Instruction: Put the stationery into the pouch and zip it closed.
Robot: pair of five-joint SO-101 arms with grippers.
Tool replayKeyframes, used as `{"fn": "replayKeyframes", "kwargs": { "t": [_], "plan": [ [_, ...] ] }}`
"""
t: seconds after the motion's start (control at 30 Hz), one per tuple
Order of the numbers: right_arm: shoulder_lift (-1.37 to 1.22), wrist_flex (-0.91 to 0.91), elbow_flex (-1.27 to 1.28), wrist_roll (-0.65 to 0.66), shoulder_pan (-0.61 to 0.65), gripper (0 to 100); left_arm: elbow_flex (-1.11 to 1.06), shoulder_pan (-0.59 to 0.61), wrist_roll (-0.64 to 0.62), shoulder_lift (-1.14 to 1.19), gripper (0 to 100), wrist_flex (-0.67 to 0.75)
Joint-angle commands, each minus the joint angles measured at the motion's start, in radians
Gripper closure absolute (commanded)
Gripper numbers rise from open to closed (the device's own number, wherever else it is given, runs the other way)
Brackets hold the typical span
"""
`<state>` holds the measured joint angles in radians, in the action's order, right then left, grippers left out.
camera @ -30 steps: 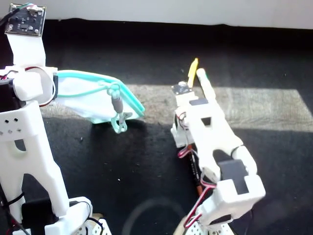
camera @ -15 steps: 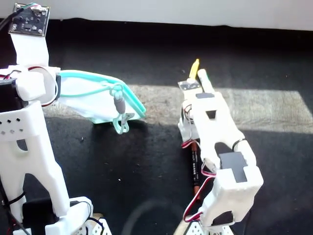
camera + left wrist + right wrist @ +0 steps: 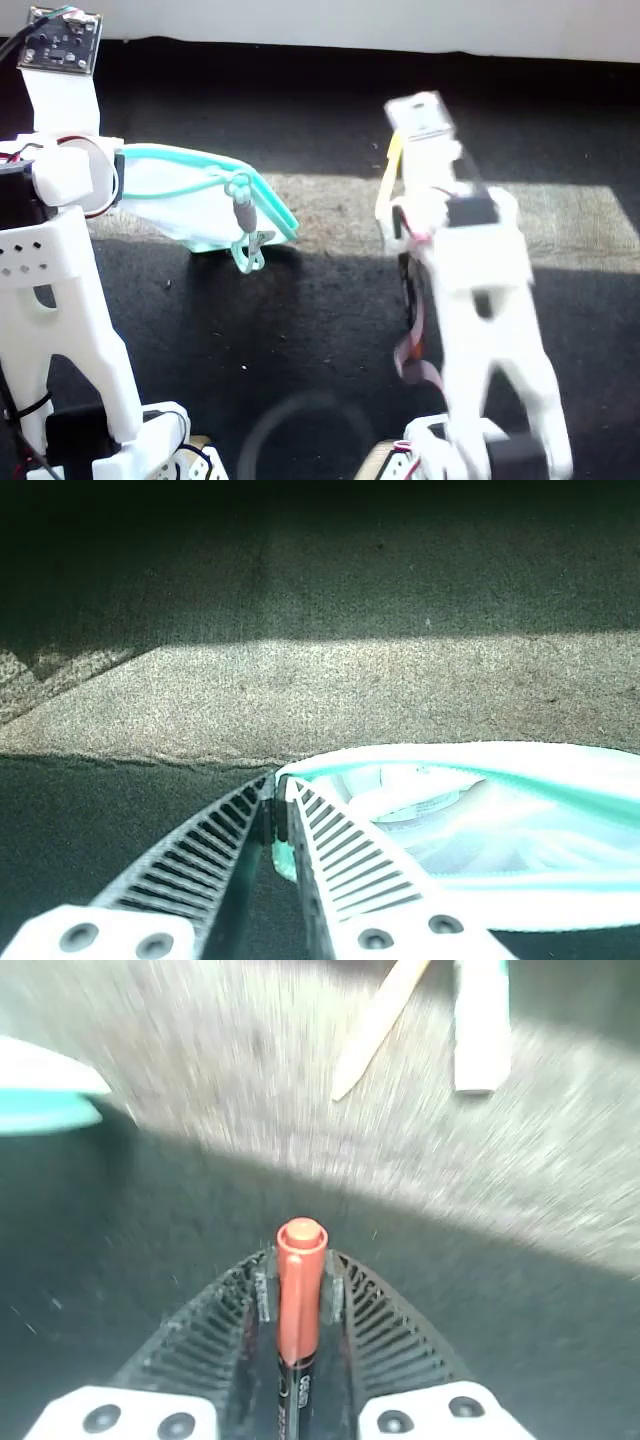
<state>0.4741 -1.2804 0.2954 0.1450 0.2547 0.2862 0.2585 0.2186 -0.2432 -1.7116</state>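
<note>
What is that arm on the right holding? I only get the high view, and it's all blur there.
Observer: A red-capped pen, clamped between the fingers of the right gripper.
Operator: And is the pouch open?
Observer: Yes. The left wrist view looks straight into the open mouth of the pouch, and the left gripper pinches its edge.
Operator: Is there anything on the table behind that arm?
Observer: A white piece with a teal end lies beside the yellow stick, not touching it.
</note>
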Motion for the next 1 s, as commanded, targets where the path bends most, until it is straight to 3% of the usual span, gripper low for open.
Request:
{"fn": "replayKeyframes", "kwargs": {
  "t": [0.0,0.17,0.37,0.57,0.97],
  "plan": [
    [0.387,0.114,-0.050,0.005,0.028,99.3,-0.021,-0.019,0.006,0.004,99,-0.026],
    [0.529,0.375,-0.051,0.003,0.174,99.3,-0.021,-0.024,0.006,0.004,99,-0.026],
    [0.532,0.608,-0.051,0.008,0.387,99.3,-0.019,-0.142,0.002,0.004,99,-0.028],
    [0.532,0.631,-0.053,0.009,0.407,99.3,-0.019,-0.292,0.000,0.004,99,-0.028],
    [0.305,0.630,-0.277,0.005,0.449,99.3,-0.019,-0.314,-0.061,0.004,99,-0.021]
  ]
}}
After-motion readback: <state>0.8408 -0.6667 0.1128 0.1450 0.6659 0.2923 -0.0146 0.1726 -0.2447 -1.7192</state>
